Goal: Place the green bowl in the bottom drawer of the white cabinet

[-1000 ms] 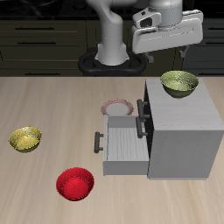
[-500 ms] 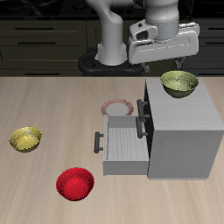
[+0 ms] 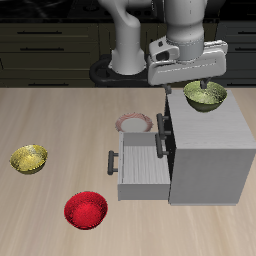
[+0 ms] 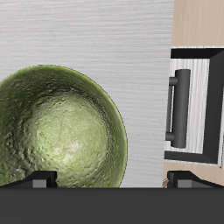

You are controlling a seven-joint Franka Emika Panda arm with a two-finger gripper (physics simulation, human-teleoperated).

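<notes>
Green bowl [image 3: 205, 96] sits on the white cabinet [image 3: 210, 150] top, directly beneath the gripper [image 3: 203, 80], whose fingers are spread wide, holding nothing.

Place: a simulated kitchen, rendered rather than photographed.
Backdrop: dark cupboard fronts [image 3: 50, 40] with long dark bar handles run along the 12 o'clock side of the exterior view, like built-in kitchen units.
Work surface: a pale wood-grain desk [image 3: 60, 120], plank-patterned like a counter or dining top.
Tableware: the green bowl [image 3: 205, 96] at 1 o'clock, a yellow bowl [image 3: 29, 159] at 9 o'clock, a red bowl [image 3: 86, 210] at 7 o'clock, and a pinkish plate [image 3: 133, 123] near the centre.
Furniture: the white cabinet [image 3: 210, 150], with the bottom drawer [image 3: 140, 170] pulled out.
Rendering clues: flat, even textures and clean edges throughout.
</notes>
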